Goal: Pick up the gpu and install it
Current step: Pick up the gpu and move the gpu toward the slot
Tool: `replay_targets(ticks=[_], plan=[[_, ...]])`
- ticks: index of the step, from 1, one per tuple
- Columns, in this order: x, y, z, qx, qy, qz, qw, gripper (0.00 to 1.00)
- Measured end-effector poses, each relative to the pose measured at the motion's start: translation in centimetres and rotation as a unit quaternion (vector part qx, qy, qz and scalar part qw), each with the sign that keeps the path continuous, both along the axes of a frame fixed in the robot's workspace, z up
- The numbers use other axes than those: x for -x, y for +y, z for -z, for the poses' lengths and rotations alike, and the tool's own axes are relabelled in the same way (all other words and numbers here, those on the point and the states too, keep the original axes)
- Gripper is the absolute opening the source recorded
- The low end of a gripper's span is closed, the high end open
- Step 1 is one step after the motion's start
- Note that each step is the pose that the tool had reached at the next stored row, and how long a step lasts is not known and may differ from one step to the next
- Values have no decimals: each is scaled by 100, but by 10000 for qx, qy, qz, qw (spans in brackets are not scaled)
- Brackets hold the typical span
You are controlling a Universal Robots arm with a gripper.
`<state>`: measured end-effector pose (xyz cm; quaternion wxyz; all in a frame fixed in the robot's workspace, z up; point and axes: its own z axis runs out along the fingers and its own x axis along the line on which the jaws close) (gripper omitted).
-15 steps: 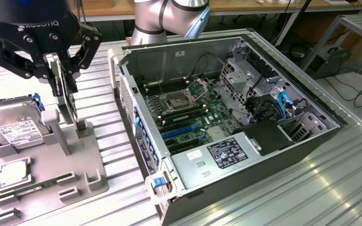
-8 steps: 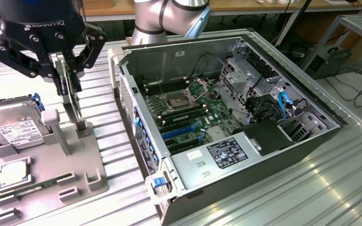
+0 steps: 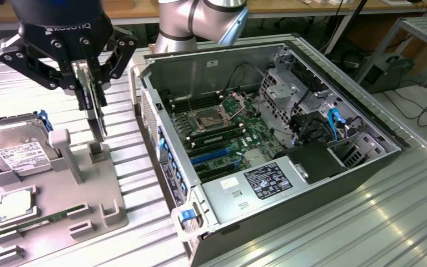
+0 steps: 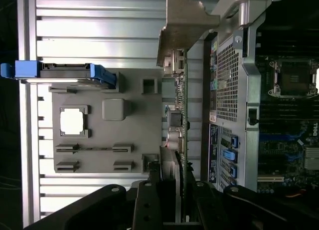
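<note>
We saw the gripper [image 3: 89,83] clenched on the gpu [image 3: 96,118]. The card stood up on its thin edge over the grey tray [image 3: 95,189], beside the open computer case [image 3: 198,72], not in it

A ribbed metal table [image 3: 362,233] carries a grey parts fixture [image 3: 95,189] on the exterior view's left and an open computer case [image 3: 198,72] on the exterior view's right, just beside each other. At the fixture's far left a silver hard drive [image 3: 13,151] with a white label leans in a blue carrier. Nearer, a square processor chip [image 3: 17,203] lies in its recess, and a narrow green memory stick [image 3: 41,223] rests in slots nearer still. Inside the case, the motherboard shows a processor socket [image 3: 212,119], blue slots [image 3: 215,156] and, toward the right, a blue cable [image 3: 334,123].
</note>
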<state>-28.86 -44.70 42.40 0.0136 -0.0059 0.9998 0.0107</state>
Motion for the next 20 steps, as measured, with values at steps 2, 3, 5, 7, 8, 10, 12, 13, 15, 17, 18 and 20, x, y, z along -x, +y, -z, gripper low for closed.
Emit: replay_targets(ticks=[2,3,5,7,8,10,12,13,15,17,18,20], plan=[[-30,1,0,0,0,0,10000,28],[-44,2,0,0,0,0,10000,28],[-76,3,0,0,0,0,10000,28],[-108,4,0,0,0,0,10000,28],[-124,4,0,0,0,0,10000,28],[-161,6,0,0,0,0,10000,28],[-212,8,0,0,0,0,10000,28],[-228,9,0,0,0,0,10000,28],[-259,9,0,0,0,0,10000,28],[-294,12,0,0,0,0,10000,28],[-311,14,0,0,0,0,10000,28],[-349,15,0,0,0,0,10000,28]])
